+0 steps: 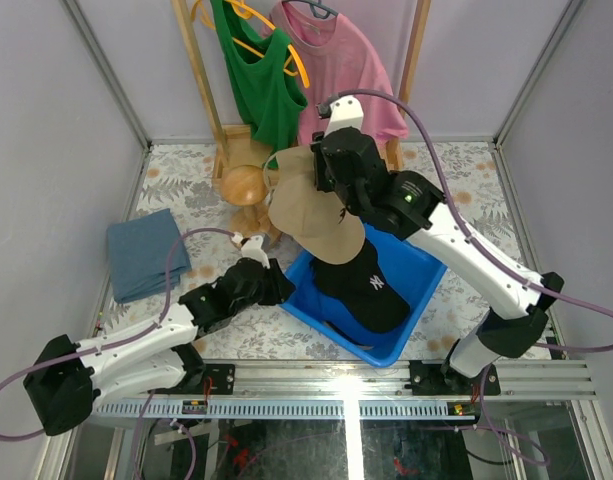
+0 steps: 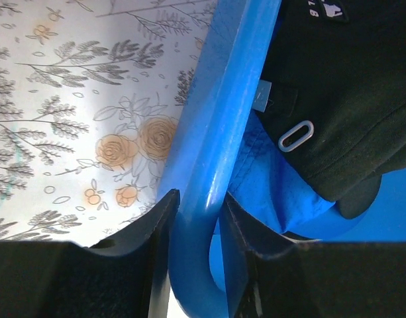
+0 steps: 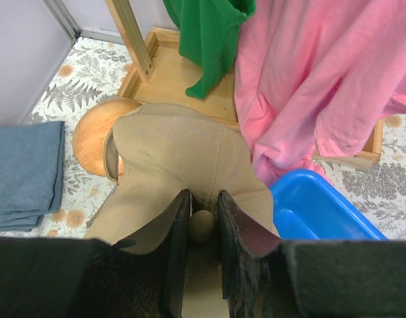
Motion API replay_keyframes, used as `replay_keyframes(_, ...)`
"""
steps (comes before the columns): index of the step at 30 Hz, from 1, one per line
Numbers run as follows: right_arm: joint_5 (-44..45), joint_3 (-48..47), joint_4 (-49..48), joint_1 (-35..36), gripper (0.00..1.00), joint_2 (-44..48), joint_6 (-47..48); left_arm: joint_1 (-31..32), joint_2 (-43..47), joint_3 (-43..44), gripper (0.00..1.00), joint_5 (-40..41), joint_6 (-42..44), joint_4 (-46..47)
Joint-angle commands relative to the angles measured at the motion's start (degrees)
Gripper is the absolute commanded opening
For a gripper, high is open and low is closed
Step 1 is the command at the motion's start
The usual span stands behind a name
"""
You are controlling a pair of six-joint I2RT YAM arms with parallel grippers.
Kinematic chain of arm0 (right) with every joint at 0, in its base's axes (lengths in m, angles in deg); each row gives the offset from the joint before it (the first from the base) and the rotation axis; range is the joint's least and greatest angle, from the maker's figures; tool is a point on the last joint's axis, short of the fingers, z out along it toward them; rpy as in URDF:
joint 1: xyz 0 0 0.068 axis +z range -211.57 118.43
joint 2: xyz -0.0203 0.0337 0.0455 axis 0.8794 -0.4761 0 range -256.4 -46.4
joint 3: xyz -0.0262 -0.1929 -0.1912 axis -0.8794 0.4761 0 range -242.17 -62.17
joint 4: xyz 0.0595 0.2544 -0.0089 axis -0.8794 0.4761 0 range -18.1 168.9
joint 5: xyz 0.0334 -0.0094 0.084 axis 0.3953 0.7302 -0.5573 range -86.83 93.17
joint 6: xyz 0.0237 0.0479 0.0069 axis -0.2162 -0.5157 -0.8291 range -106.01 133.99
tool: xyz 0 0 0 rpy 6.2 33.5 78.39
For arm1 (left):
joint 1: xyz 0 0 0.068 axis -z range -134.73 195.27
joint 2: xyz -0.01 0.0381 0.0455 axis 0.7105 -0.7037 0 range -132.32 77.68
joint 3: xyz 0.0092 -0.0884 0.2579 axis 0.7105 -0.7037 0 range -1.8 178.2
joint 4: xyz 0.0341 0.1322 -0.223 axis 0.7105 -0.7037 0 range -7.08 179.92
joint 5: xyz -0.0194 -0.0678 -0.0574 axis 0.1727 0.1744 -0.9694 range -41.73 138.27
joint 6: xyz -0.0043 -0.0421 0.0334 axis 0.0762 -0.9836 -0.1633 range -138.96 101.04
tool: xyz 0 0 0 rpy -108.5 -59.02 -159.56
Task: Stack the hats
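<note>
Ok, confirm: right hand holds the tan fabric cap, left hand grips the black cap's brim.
Wrong on the left: the left wrist view shows the left hand gripping the rim of the blue plastic bin, not the black cap. The right hand does hold the tan fabric cap.

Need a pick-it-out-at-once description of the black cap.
Find the blue tub at the near edge of the flowered table. The black cap lies topmost inside it. Its white embroidery sets it apart from the tan cap above.
</note>
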Motion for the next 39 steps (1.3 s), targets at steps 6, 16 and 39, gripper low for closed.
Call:
replay_keyframes(6,0.1,-9.7,-5.3,-0.3,0.00,-8.4,5.2,5.8,-1.1,2.7,0.40,-3.8,-1.2,2.8)
replay_keyframes(16,-2.6,-20.3,-5.4,-0.3,0.00,-16.6,6.7,6.0,7.4,8.1,0.68,4.5,-3.7,-11.0)
replay_keyframes(39,-9.9,-28.1,-13.9,-0.8,0.00,-31.3,3.9,6.0,14.2,24.3,0.67,34.9,-12.8,-35.6)
